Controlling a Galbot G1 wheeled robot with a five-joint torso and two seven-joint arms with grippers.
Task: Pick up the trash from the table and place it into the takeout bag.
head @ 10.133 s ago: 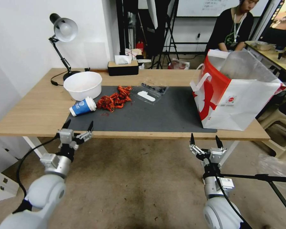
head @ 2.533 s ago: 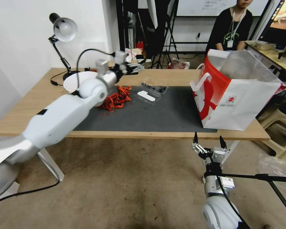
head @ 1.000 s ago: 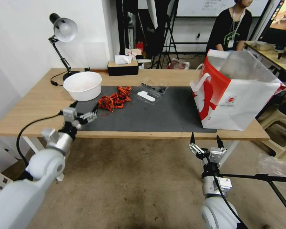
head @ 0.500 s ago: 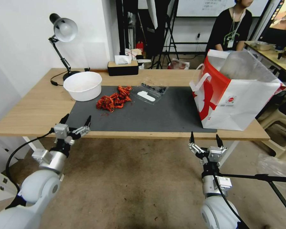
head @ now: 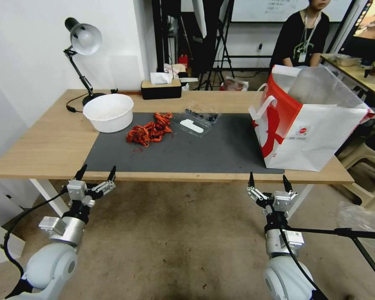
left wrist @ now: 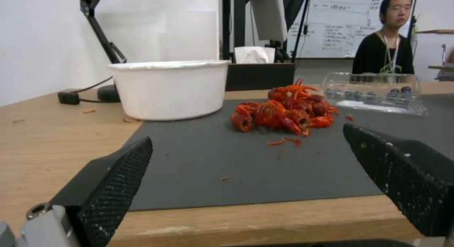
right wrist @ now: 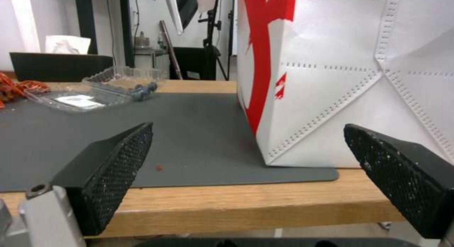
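The left gripper [head: 95, 176] hangs spread and empty just off the near edge of the long light wooden worktop [head: 41, 146]. Ahead of it, across the dark grey mat [head: 221, 150], lies the heap of red shells [head: 150, 130], beside a white round bowl [head: 108, 111] and a clear plastic tray [head: 196, 121]. The right gripper [head: 268, 184], also spread, waits below the large white and red paper takeout bag [head: 308, 125]. The shells lie nearer the left arm.
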